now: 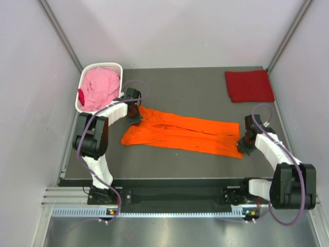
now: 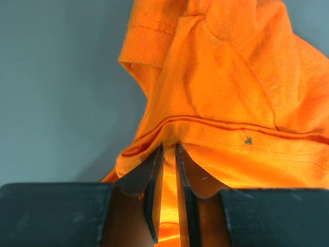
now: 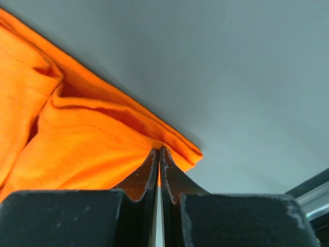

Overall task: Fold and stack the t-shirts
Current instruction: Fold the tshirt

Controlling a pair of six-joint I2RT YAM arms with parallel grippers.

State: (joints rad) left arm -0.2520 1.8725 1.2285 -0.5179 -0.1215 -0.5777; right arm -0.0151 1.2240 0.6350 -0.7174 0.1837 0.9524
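We are working on the orange t-shirt, which is lying stretched as a long band across the middle of the surface, slanting from the far left toward the near right. Our left gripper is at its left end, jaws slightly open with no cloth pinched between them. Our right gripper is clamping the near-right corner, jaws pressed almost together over the hem.

We are judging this to be mid-fold: the shirt is looking narrowed lengthwise, and only the right end is being held, to straighten it. That move is calling for the right gripper to straighten its end and then let go, with the shirt left lying where it is.

The cloth is looking soft and thin, bunching into wrinkles near the left gripper, where a ribbed cuff or collar is showing.

The dark red t-shirt is lying folded flat at the far right corner, well apart. The pink t-shirt is sitting crumpled in the white basket at the far left, not yet folded.
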